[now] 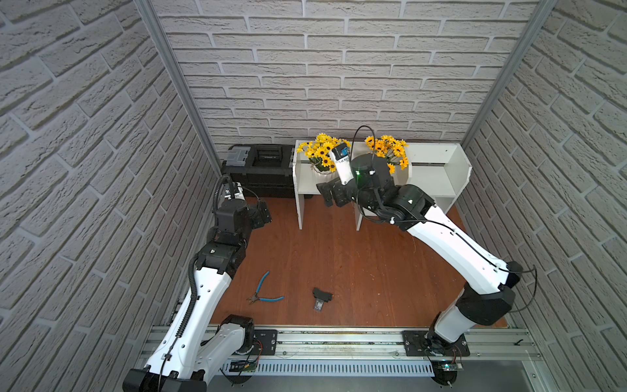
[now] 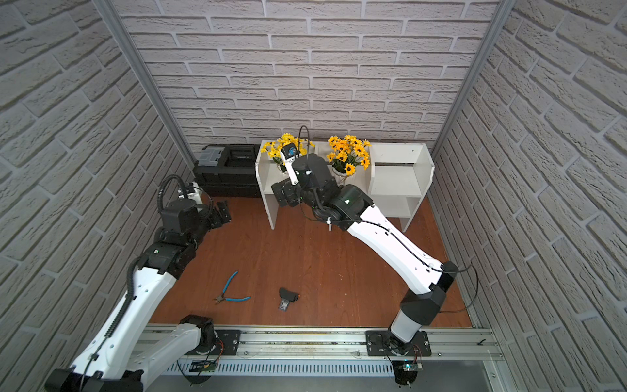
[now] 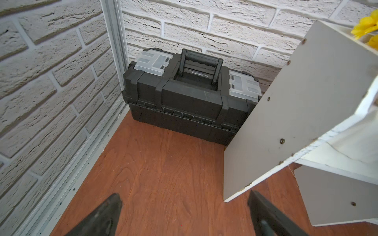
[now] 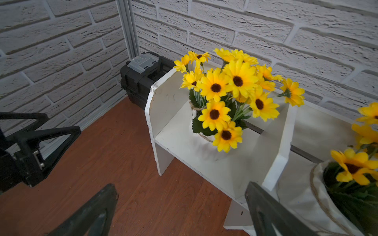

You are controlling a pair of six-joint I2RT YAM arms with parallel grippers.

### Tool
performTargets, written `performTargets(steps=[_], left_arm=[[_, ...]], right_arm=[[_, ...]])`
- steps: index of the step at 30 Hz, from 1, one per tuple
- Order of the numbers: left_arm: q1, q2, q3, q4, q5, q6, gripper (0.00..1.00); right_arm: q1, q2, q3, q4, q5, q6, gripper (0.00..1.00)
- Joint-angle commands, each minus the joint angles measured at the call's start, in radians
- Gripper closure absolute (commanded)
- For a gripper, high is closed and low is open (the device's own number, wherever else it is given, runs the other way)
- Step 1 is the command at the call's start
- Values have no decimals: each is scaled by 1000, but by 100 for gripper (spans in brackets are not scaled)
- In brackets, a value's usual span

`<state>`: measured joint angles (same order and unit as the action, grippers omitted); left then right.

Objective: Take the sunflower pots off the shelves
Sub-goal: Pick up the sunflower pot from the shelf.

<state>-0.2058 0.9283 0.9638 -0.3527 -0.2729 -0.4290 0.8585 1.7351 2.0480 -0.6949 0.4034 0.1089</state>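
A robot lab's mock room: brick-print wall panels [image 1: 339,68], aluminium posts [image 1: 177,88], arms [image 1: 451,244] bolted to a rail [image 1: 339,341]

Right arm [image 1: 451,244] outstretched, jaws wide apart; left arm [image 1: 203,292] bent low, jaws likewise apart.

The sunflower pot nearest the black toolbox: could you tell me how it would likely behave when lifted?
The sunflower pot is probably top-heavy: its flowers spread far wider than it, so a high push may tip it. The thin stems likely bend, so gripping them seems unreliable. Leaves hide most of its white wall, so a grip may slip on foliage.
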Motion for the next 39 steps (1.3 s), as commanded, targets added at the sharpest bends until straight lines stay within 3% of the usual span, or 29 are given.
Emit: performTargets(steps=[1, 7, 13, 25, 39], left_arm=[[-7, -16, -7, 12, -38, 14, 2], [-7, -30, -15, 7, -45, 20, 2], [-14, -34, -28, 16, -47, 21, 2], [-21, -32, -40, 30, -48, 26, 2], [-24, -24, -51, 44, -55, 31, 2]], right_arm=[[51, 62, 61, 39, 192, 30, 1], [71, 159, 105, 72, 353, 136, 1], [69, 180, 61, 155, 426, 199, 1], [2, 200, 2, 231, 390, 256, 1], [-47, 294, 63, 220, 285, 255, 1]])
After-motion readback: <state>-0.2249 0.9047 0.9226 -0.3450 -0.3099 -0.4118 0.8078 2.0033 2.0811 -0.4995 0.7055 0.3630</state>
